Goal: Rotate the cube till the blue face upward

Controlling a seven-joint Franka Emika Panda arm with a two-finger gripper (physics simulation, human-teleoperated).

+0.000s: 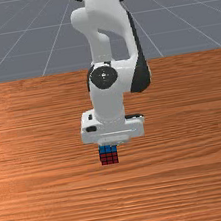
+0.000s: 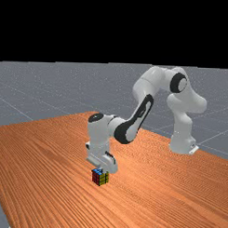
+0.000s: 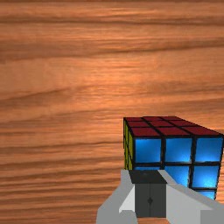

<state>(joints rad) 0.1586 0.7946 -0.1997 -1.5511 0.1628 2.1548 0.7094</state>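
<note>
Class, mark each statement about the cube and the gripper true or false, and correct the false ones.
1. The Rubik's cube has its blue face upward. True.
2. The gripper is shut on the cube. False: the gripper has its fingers closed against each other, with nothing between them.
3. In the front view, a yellow face is toward the camera. False: that is the red face.
4. In the far view, the yellow face is to the right of the red one. True.
</note>
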